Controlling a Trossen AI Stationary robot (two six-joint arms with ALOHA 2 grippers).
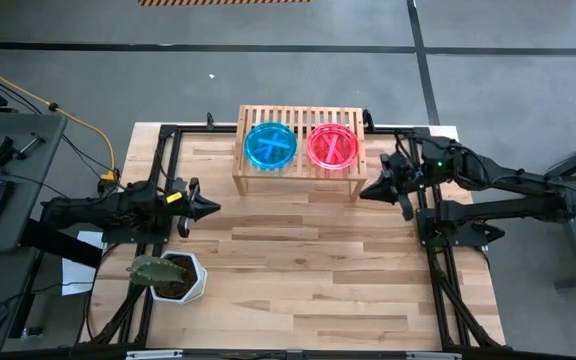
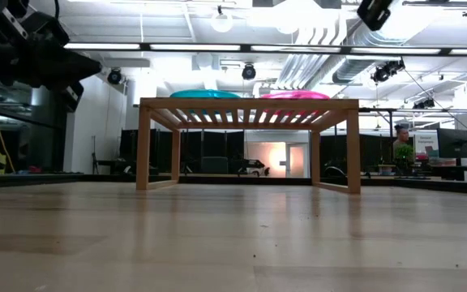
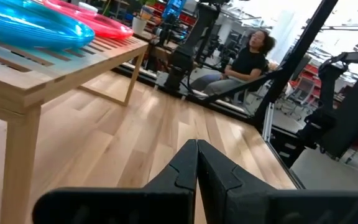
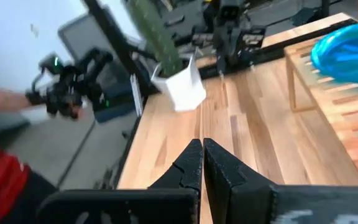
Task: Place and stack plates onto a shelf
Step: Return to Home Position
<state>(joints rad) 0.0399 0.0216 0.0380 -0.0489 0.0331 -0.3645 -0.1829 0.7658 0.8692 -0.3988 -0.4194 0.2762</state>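
The light-wood shelf [image 1: 299, 152] stands at the table's far middle. A blue stack of plates [image 1: 270, 146] rests on the left half of its slatted top and a pink stack of plates [image 1: 333, 146] on the right half. My left gripper [image 1: 214, 207] is shut and holds nothing, at the table's left side, pointing level toward the right edge. My right gripper [image 1: 364, 191] is shut and holds nothing, beside the shelf's right end, above the table. In the low view the blue plates [image 2: 205, 94] and pink plates [image 2: 295, 95] show just above the shelf top [image 2: 248, 104].
A white hexagonal pot with a plant [image 1: 174, 275] stands near the table's front left corner. A person [image 3: 241, 62] sits beyond the table's right side. The wooden tabletop [image 1: 308, 270] spreads in front of the shelf.
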